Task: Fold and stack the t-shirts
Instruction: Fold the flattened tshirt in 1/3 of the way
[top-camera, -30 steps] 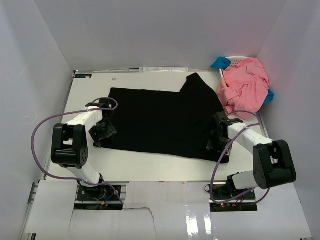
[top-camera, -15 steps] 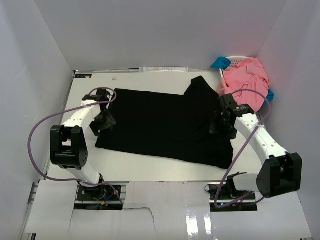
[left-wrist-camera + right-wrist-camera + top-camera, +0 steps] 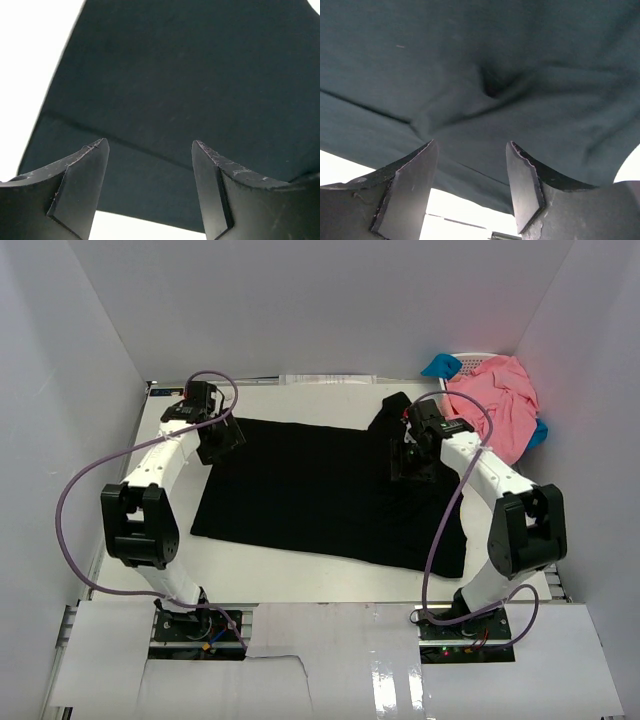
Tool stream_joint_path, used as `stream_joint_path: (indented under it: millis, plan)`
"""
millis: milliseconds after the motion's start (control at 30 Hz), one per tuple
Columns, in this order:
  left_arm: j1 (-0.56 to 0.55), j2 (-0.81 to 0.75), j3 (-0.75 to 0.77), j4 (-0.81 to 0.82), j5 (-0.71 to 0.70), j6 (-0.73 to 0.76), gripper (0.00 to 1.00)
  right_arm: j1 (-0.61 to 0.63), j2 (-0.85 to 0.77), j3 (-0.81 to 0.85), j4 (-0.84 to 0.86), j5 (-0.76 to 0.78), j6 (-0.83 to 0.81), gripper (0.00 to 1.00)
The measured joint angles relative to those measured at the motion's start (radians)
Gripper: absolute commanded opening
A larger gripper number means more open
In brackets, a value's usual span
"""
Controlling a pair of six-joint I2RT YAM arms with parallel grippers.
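Directly under left end effector point(image 3: 149, 143), right end effector point(image 3: 471, 143) — black t-shirt point(image 3: 320, 490)

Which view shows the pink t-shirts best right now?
Top external: the pink t-shirts lie heaped at the far right corner, the pile in plain view. Both wrist views show the black t-shirt, no pink.

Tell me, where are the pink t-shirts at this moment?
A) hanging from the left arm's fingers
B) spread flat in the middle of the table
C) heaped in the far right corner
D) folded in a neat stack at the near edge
C: the pink t-shirts lie in a crumpled heap at the far right, while the black t-shirt is the one spread flat in the middle.
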Motion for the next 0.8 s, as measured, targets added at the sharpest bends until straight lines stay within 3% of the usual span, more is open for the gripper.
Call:
stream_joint_path:
  millis: [333,800]
  plan:
    - [-0.034,0.227,0.088,0.069,0.102,0.037,0.78,0.095,0.141,0.084,0.034,-0.066,-0.006,0.61]
    - [-0.052,0.267,0.087,0.089,0.089,0.083,0.77,0.099,0.289,0.091,0.048,-0.019,-0.005,0.58]
